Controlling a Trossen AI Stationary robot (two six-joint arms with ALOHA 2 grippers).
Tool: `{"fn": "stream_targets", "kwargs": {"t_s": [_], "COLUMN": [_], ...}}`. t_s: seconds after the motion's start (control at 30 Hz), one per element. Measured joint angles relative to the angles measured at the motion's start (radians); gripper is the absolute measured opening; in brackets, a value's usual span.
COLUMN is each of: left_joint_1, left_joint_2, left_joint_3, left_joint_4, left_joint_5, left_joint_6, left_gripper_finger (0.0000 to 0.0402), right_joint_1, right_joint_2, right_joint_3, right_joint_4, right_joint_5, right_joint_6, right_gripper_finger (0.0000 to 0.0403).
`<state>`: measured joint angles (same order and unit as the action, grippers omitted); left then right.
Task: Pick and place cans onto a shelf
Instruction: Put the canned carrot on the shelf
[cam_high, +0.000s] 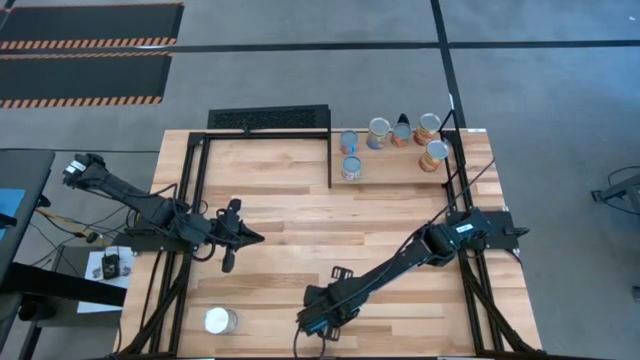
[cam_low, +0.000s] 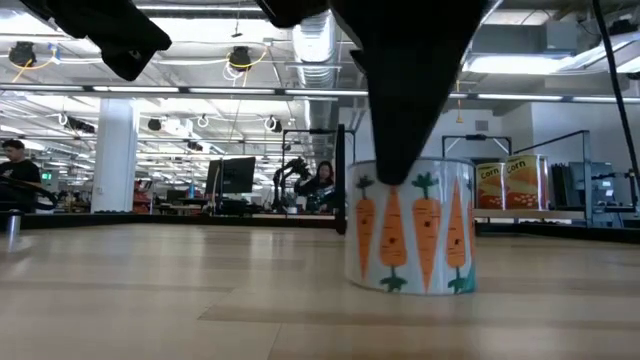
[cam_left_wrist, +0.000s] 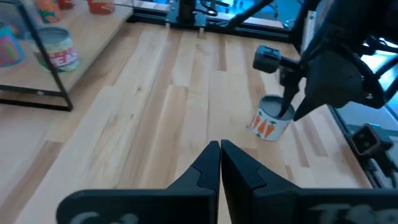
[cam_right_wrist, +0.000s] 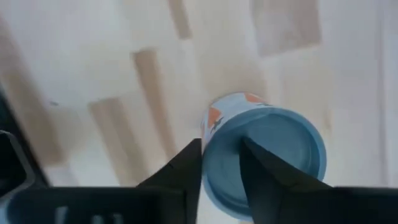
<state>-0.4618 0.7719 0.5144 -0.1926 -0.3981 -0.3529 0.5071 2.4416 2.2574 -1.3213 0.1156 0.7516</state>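
Left gripper (cam_left_wrist: 219, 163) fingers pressed together mid-table, right gripper (cam_right_wrist: 219, 163) lowered, fingers parted.

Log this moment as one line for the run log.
right gripper at carrot can rim, near table edge | left gripper shut, idle mid-table | shelf holds several cans | white-topped can loose on table

A carrot-labelled can (cam_left_wrist: 272, 118) stood upright near the surface's front edge; six cans (cam_high: 378, 133) stood upright on the wooden shelf (cam_high: 400, 168).
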Motion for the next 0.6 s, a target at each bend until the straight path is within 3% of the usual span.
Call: {"fn": "stream_targets", "kwargs": {"t_s": [0.33, 0.6], "left_joint_1": [0.008, 0.050], "left_joint_2": [-0.044, -0.112], "left_joint_3": [0.000, 0.000], "left_joint_4": [-0.009, -0.087], "left_joint_5": [-0.033, -0.034], "left_joint_6": [0.001, -0.020], "left_gripper_finger": [0.0000, 0.0000], "right_joint_1": [-0.088, -0.169], "right_joint_2": [0.000, -0.035], "right_joint_3": [-0.002, -0.004], "right_joint_4": [-0.145, -0.168], "right_joint_5": [0.021, 0.084], "right_joint_6": [-0.130, -0.356], "right_gripper_finger": [0.0018, 0.0005]}}
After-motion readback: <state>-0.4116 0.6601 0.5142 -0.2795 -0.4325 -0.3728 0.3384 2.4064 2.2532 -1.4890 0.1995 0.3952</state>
